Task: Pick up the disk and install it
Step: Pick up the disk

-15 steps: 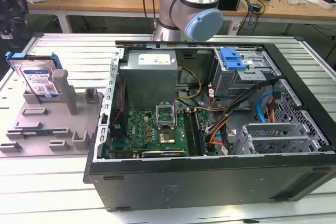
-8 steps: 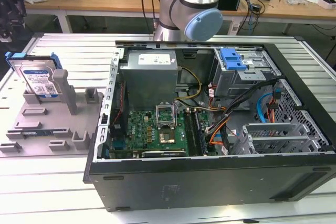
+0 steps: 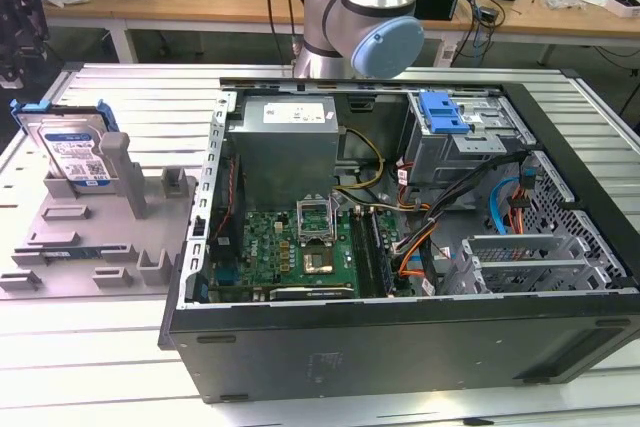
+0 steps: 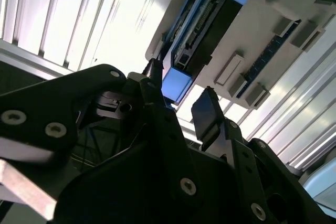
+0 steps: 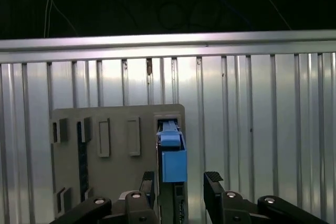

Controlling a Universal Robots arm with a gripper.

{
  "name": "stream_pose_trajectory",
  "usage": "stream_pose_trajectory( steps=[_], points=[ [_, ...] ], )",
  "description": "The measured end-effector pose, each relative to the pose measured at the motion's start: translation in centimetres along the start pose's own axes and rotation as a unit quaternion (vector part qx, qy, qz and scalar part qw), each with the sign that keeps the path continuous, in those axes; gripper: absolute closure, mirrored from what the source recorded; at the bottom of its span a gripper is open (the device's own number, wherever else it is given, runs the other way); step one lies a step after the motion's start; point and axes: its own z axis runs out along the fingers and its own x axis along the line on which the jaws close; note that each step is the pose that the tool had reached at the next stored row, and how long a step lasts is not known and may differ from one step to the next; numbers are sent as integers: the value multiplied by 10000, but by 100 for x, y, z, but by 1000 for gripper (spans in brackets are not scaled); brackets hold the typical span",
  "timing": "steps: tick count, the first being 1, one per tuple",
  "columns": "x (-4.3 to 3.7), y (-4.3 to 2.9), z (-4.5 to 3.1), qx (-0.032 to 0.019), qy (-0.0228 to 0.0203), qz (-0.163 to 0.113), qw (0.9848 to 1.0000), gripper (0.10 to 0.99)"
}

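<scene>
The disk (image 3: 72, 147) stands on edge in a slot of the grey fixture plate (image 3: 90, 237), at the exterior view's left. It is silver-grey with a white-and-blue label and a blue frame. In the first wrist view I look down on the disk (image 5: 172, 156) edge-on, its blue frame lying in line between the two black fingers. My gripper (image 5: 181, 182) is open and holds nothing; it hangs well above the disk without touching it. The second wrist view shows the gripper (image 4: 181, 103) with the disk (image 4: 210, 24) beyond its fingertips.
An open computer case (image 3: 400, 367) lies at the exterior view's right, with a motherboard, a grey power supply box (image 3: 290, 142) and a drive cage with a blue latch (image 3: 445, 112). The arm's elbow (image 3: 365, 7) stands behind the case. The ribbed metal table (image 5: 262, 129) surrounds the fixture.
</scene>
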Motion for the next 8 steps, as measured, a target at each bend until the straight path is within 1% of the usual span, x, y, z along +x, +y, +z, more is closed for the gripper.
stream_pose_trajectory(
  steps=[8],
  points=[
    [18, 11, 85, -2, 0, -63, 10000, 588]
  ],
)
